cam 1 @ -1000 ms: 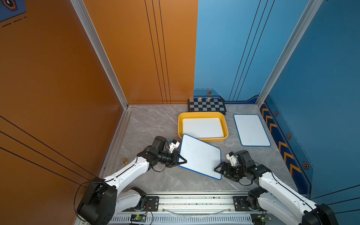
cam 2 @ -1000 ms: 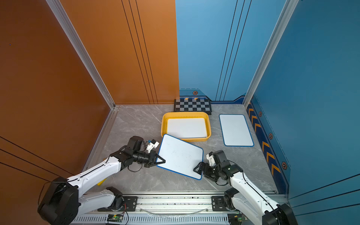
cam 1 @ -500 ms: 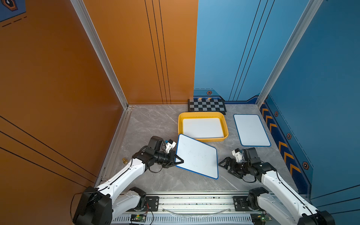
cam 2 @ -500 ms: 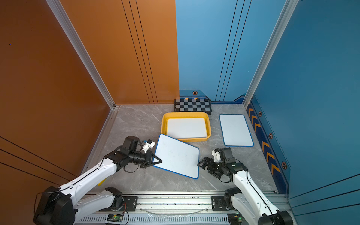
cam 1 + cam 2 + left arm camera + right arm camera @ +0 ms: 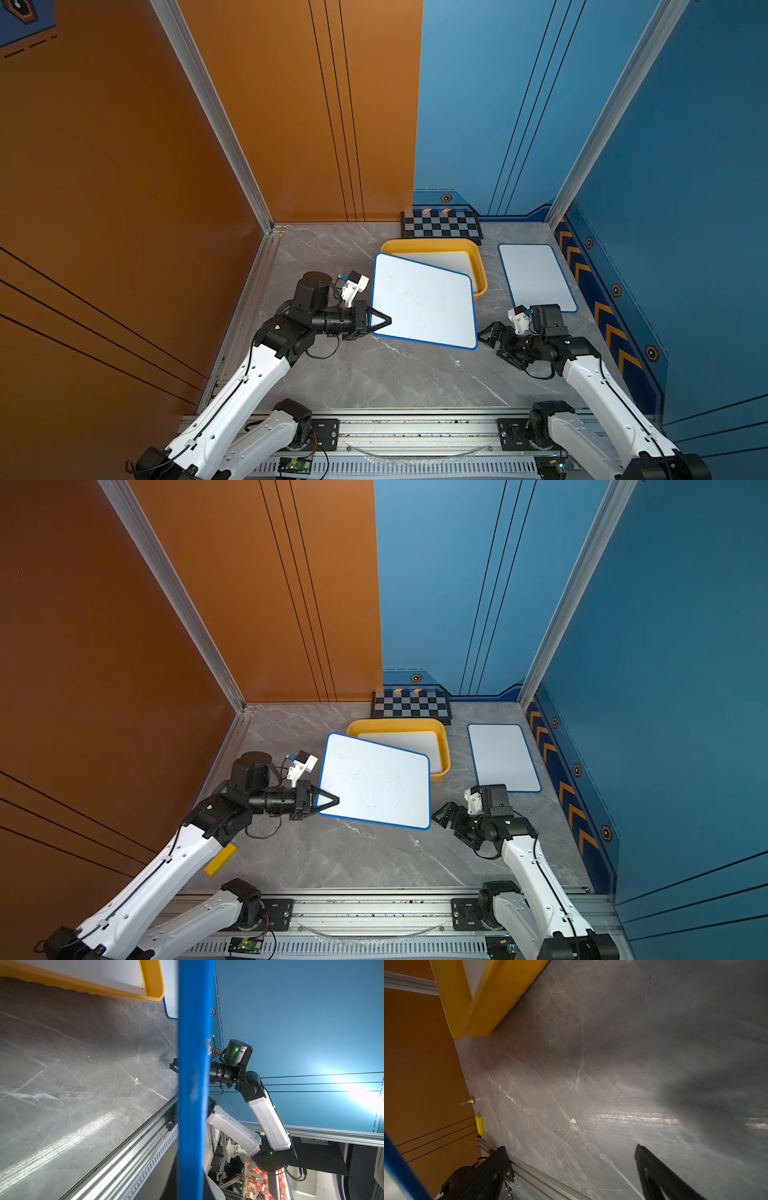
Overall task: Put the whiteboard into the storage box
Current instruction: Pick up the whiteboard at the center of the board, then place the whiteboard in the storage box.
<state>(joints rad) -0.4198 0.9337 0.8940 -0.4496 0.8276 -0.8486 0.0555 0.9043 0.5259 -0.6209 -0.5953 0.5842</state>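
Observation:
A blue-framed whiteboard (image 5: 424, 303) (image 5: 374, 781) hangs above the table, and my left gripper (image 5: 380, 322) (image 5: 328, 801) is shut on its near left edge. In both top views the board's far edge covers the near left part of the yellow storage box (image 5: 480, 270) (image 5: 444, 750), which holds another white board. In the left wrist view the board's blue edge (image 5: 194, 1084) runs straight out from my left gripper (image 5: 191, 1178), with the storage box (image 5: 153, 991) beyond. My right gripper (image 5: 490, 336) (image 5: 442, 814) (image 5: 571, 1155) stands open and empty just right of the board's near right corner.
Another whiteboard (image 5: 536, 276) (image 5: 503, 756) lies flat right of the box. A checkerboard (image 5: 440, 224) leans at the back wall. A yellow block (image 5: 479, 1124) (image 5: 220, 860) and a small brass piece (image 5: 468, 1102) sit by the orange left wall. The arms' rail (image 5: 415, 428) runs along the front.
The left gripper has lifted the whiteboard higher and turned it, so its far edge now overlaps the box. The right gripper has drawn off to the right of the board's corner.

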